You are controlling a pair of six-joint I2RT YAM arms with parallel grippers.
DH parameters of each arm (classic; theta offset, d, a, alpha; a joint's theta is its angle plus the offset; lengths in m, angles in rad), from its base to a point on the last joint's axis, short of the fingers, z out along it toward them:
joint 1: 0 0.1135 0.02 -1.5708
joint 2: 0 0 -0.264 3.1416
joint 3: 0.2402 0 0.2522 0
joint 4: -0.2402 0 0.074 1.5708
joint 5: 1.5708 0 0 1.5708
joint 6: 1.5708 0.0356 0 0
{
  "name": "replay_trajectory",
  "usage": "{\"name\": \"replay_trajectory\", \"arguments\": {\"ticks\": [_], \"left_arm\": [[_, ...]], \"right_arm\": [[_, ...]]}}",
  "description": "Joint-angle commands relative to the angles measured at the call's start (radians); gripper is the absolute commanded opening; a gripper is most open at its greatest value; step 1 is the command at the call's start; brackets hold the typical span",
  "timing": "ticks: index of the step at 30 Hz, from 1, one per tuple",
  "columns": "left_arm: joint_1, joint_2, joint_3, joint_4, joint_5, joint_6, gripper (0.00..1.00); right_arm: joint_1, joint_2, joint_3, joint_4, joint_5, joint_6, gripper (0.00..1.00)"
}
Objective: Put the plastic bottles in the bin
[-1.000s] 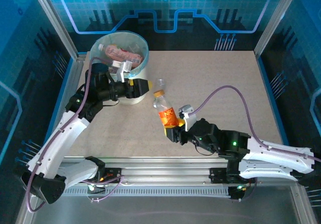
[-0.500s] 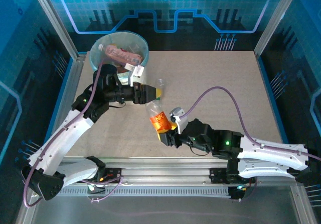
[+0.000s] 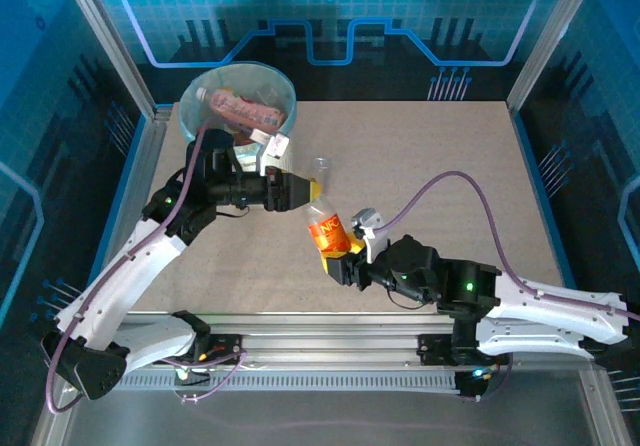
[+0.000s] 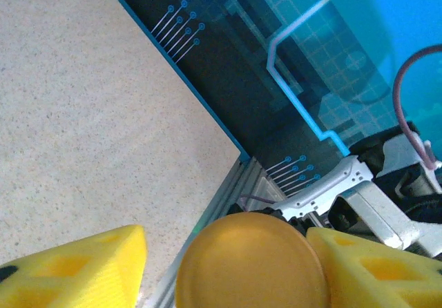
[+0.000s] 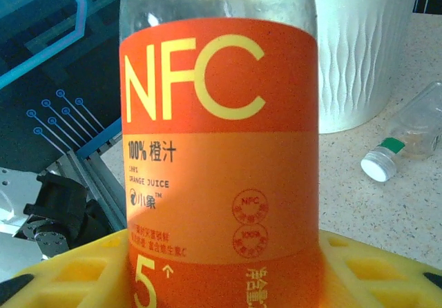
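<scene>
Bottle (image 3: 327,228): orange label, tilted above table, base clamped in right gripper (image 3: 345,263).
Left gripper (image 3: 296,192): jaws apart, straddling cap (image 4: 252,263).
Bin (image 3: 283,86): behind left gripper, more bottles (image 3: 240,111) inside.

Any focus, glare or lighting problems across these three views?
Top external: evenly lit and sharp, no glare on the table; left wrist: the cap is too close, soft-edged, background sharper; right wrist: the bottle label is crisp, the loose bottle behind it slightly soft.

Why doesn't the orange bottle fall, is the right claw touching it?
Touching. Right wrist view: the right gripper has both yellow fingers against the orange bottle.
</scene>
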Motion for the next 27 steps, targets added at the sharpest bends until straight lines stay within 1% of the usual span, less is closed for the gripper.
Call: {"name": "replay_trajectory", "arguments": {"ticks": [1,3,5,6,7,10,11,12,16,18,21,24,27], "left_arm": [[-0.004,-0.008,0.028,0.002,0.041,0.009,0.53],[-0.005,-0.009,0.034,-0.005,0.013,0.011,0.46],[-0.005,-0.011,0.044,-0.014,-0.015,0.014,0.41],[-0.005,-0.012,0.052,-0.020,-0.040,0.014,0.36],[-0.005,-0.013,0.062,-0.029,-0.065,0.013,0.30],[-0.004,-0.016,0.105,-0.055,-0.168,0.022,0.08],[-0.004,-0.018,0.127,-0.063,-0.217,0.032,0.01],[-0.002,-0.018,0.157,-0.075,-0.275,0.053,0.00],[0.011,0.009,0.306,-0.140,-0.522,0.182,0.00],[0.043,0.053,0.390,-0.184,-0.633,0.243,0.00],[0.147,0.147,0.506,-0.232,-0.699,0.306,0.00],[0.250,0.247,0.593,-0.228,-0.710,0.340,0.00],[0.295,0.357,0.702,-0.289,-0.768,0.397,0.00]], "right_arm": [[0.012,0.009,0.037,0.044,0.018,-0.030,0.47],[0.013,0.017,0.039,0.049,0.015,-0.033,0.47],[0.012,0.023,0.038,0.048,0.017,-0.034,0.49],[0.012,0.025,0.038,0.045,0.022,-0.032,0.51],[0.013,0.026,0.038,0.041,0.026,-0.027,0.55],[0.012,0.028,0.078,0.002,0.083,0.010,0.90],[0.012,0.027,0.087,-0.014,0.110,0.022,0.98],[0.013,0.027,0.094,-0.024,0.134,0.026,1.00],[0.013,0.028,0.121,-0.060,0.204,0.013,1.00],[0.012,0.034,0.136,-0.086,0.243,0.008,1.00],[0.008,0.044,0.164,-0.132,0.289,0.008,1.00],[0.003,0.045,0.171,-0.148,0.301,0.003,1.00],[-0.001,0.045,0.183,-0.176,0.314,0.008,1.00]]}}
